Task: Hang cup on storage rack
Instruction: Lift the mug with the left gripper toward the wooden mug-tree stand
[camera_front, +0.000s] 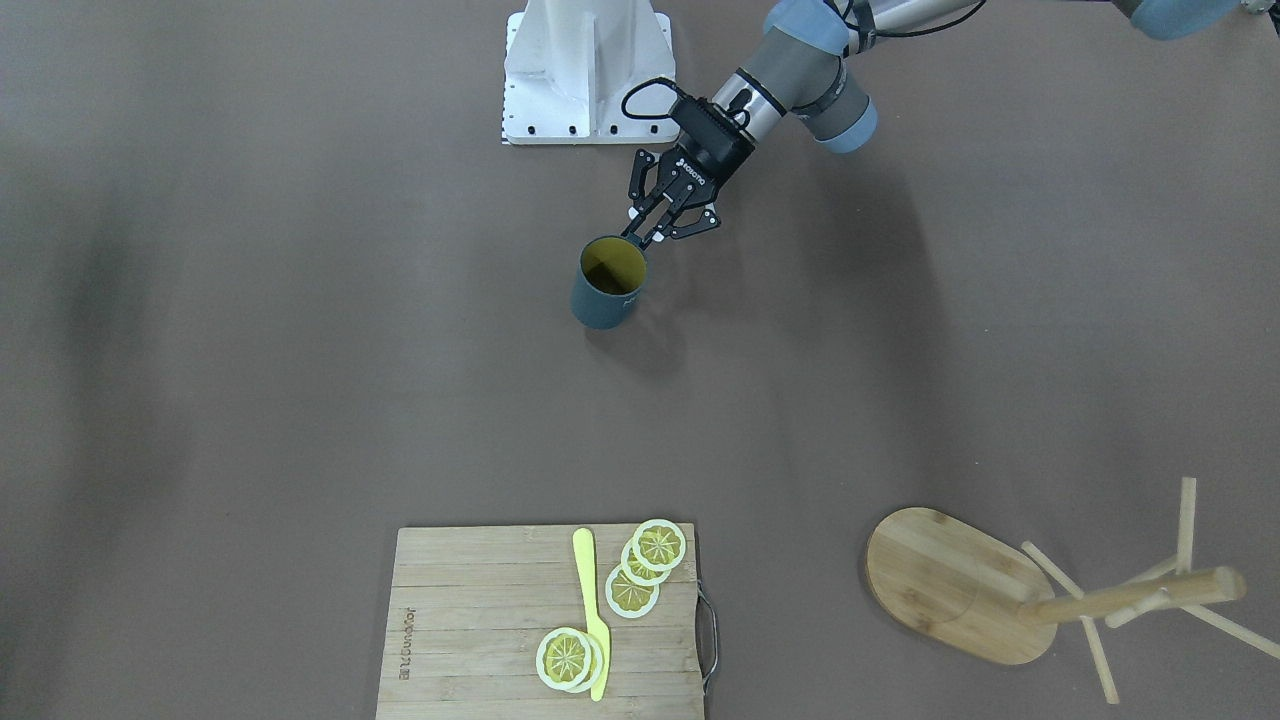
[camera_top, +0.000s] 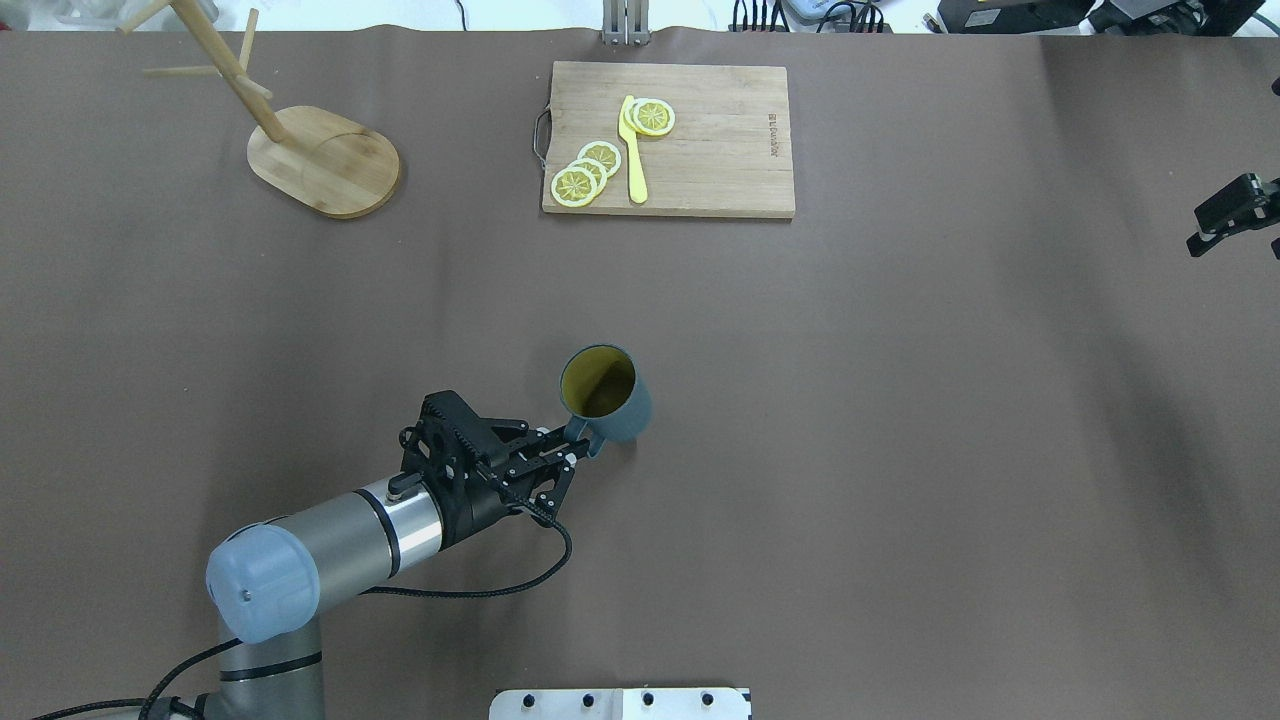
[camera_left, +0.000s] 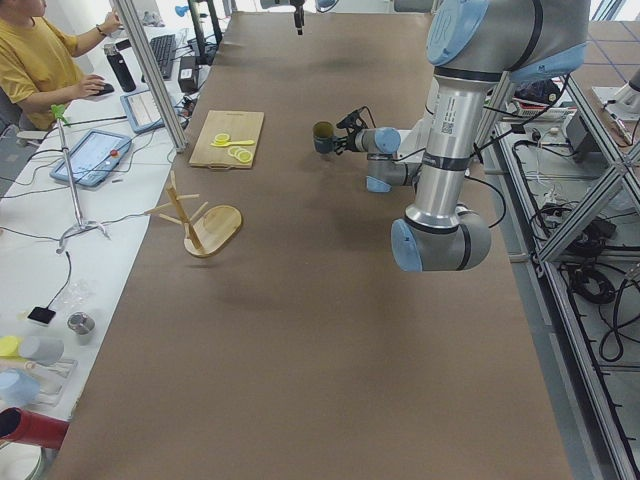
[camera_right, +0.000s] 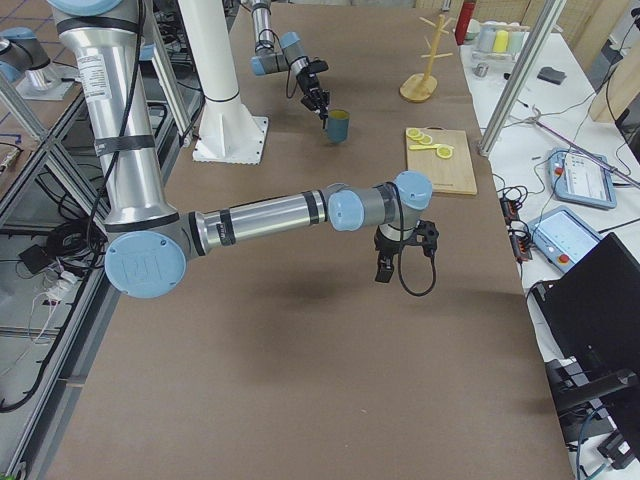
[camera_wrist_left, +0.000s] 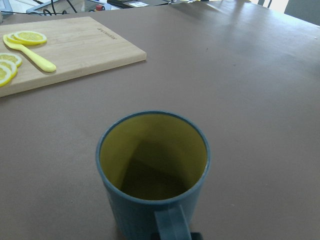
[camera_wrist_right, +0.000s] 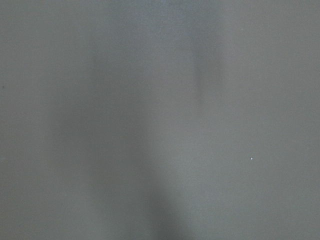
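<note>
The dark teal-blue cup (camera_top: 610, 400) with a yellow inside is held upright just above the table, near the middle, its handle toward the robot. It also shows in the front view (camera_front: 605, 285) and fills the left wrist view (camera_wrist_left: 152, 170). My left gripper (camera_top: 568, 455) is shut on the cup's handle (camera_wrist_left: 170, 222); it also shows in the front view (camera_front: 640, 235). The wooden storage rack (camera_top: 325, 160) stands upright at the far left corner, well away from the cup. My right gripper (camera_top: 1232, 215) hangs at the table's right edge, empty; only part of it shows.
A wooden cutting board (camera_top: 720, 150) with lemon slices (camera_top: 585, 175) and a yellow knife (camera_top: 633, 150) lies at the far middle edge. The robot's white base (camera_front: 588, 70) is at the table's near edge. An operator sits beyond the table's far side (camera_left: 40, 60).
</note>
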